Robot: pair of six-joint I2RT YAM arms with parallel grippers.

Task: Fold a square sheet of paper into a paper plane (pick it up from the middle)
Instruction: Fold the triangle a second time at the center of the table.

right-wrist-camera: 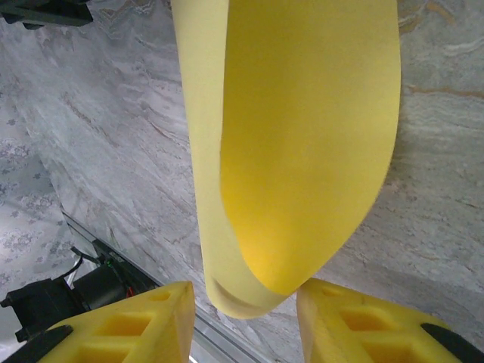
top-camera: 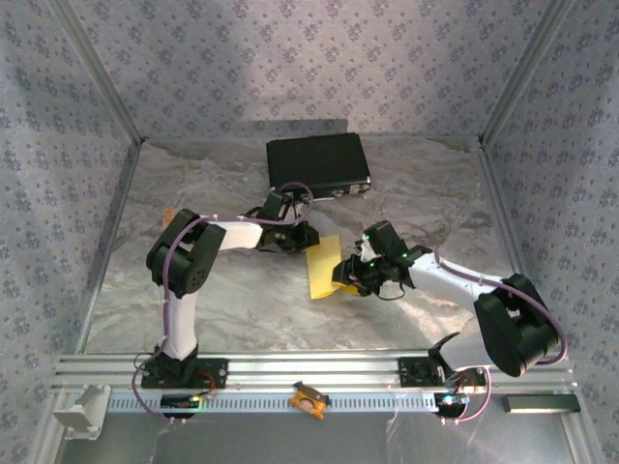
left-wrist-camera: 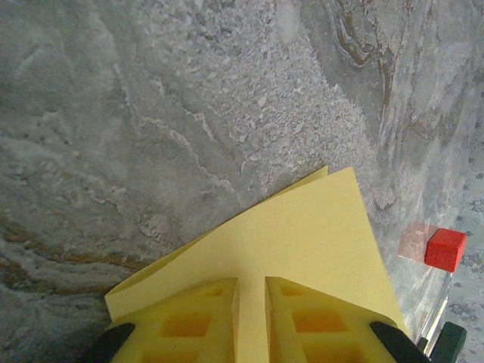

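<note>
Evidently early: near the black case (top-camera: pixel 318 164) the square sheet of paper (top-camera: pixel 322 268) is merely curled double, creases all ahead, left gripper (left-wrist-camera: pixel 251 302) holding it down, right gripper (right-wrist-camera: pixel 246 302) spread wide astride the curl.

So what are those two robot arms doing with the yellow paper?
They're folding it. The left gripper holds down the yellow paper, already doubled over, on the grey table. The right gripper is open, its fingers either side of the paper's curled bend. No plane shape yet.
</note>
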